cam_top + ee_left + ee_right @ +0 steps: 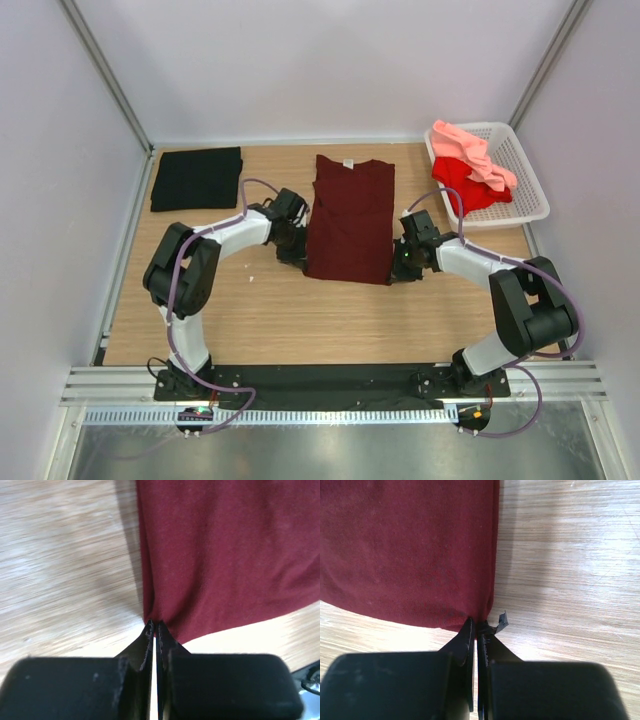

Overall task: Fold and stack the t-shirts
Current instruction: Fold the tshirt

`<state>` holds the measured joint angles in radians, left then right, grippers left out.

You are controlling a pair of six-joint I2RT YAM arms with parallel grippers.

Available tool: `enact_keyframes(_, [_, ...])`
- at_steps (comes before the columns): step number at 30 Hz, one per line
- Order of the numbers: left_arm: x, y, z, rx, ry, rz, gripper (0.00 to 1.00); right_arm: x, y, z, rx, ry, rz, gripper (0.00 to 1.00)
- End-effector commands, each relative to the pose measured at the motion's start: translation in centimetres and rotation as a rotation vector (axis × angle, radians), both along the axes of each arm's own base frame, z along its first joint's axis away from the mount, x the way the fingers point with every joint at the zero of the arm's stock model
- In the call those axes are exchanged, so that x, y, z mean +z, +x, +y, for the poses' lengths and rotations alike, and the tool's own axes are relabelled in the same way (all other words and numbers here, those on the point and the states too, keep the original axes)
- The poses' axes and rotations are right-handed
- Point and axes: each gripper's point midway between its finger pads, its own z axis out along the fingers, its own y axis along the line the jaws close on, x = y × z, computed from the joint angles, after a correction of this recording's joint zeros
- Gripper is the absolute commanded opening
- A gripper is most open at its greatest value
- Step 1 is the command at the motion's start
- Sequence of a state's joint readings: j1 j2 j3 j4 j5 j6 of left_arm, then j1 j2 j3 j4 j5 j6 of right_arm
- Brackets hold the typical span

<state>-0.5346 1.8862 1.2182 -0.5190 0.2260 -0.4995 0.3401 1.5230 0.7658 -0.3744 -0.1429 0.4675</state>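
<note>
The dark maroon t-shirt (350, 220) lies as a long folded strip in the middle of the table, its white neck label at the far end. My left gripper (297, 252) is shut on the shirt's near left corner, and in the left wrist view the fingertips (155, 625) pinch the maroon cloth (225, 555). On the other side my right gripper (400, 264) is shut on the near right corner, its tips (478, 624) biting the cloth edge (410, 545). A folded black t-shirt (197, 178) rests at the far left. The salmon pink t-shirt (472, 152) and the bright red t-shirt (466, 186) lie crumpled in the basket.
The white lattice basket (520, 190) stands at the far right corner, against the right wall. Bare wooden tabletop (300, 320) stretches between the maroon shirt and the arm bases. Walls enclose the table on the left, back and right.
</note>
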Motion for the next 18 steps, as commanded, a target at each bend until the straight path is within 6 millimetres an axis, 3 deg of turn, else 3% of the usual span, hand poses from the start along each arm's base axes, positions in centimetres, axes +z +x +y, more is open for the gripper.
enact_keyframes(1, [0.5, 0.6, 1.5, 0.038, 0.095, -0.009, 0.00, -0.8, 0.3, -1.3, -0.006, -0.064, -0.014, 0.01])
enact_keyframes(15, [1.0, 1.2, 3.5, 0.036, 0.228, -0.017, 0.01, -0.3, -0.3, -2.3, -0.005, -0.106, -0.014, 0.01])
enact_keyframes(18, [1.4, 1.5, 3.6, 0.036, 0.239, -0.025, 0.06, -0.3, -0.4, -2.3, -0.004, -0.104, -0.015, 0.01])
